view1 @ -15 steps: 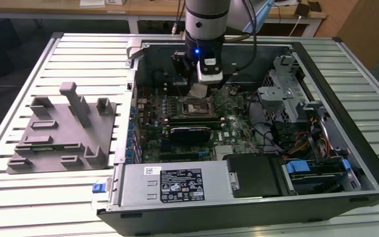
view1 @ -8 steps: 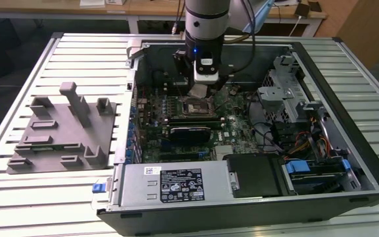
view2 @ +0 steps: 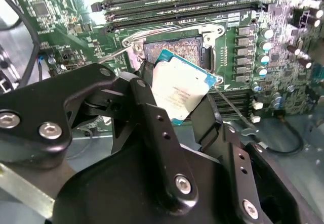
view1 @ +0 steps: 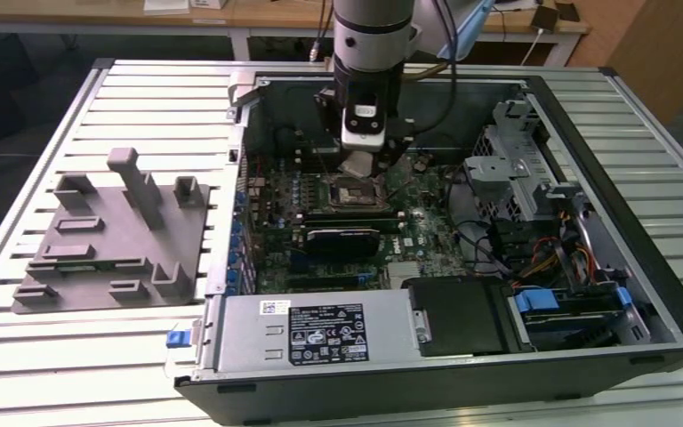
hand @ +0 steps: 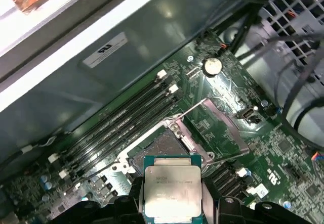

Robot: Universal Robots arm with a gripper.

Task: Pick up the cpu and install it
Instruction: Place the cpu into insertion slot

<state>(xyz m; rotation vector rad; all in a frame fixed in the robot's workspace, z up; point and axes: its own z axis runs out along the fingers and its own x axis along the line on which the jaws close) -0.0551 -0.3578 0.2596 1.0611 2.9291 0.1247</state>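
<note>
Within the tool (view2: pixel 174 96), clenched on its edges, the cpu (view2: pixel 178 90) (silvery top showing), tilted, just beneath the tool the open socket (view2: pixel 172 48), green motherboard (view2: pixel 50 11) around

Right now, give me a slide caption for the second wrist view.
Gripper holds the cpu by its edges over the motherboard's open socket.

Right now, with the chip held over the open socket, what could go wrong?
1. The cpu, shut in the gripper, looks tilted against the socket; lowered so, it may seat askew and harm the contacts.
2. The raised bracket stands close beside; a finger might catch it.
</note>
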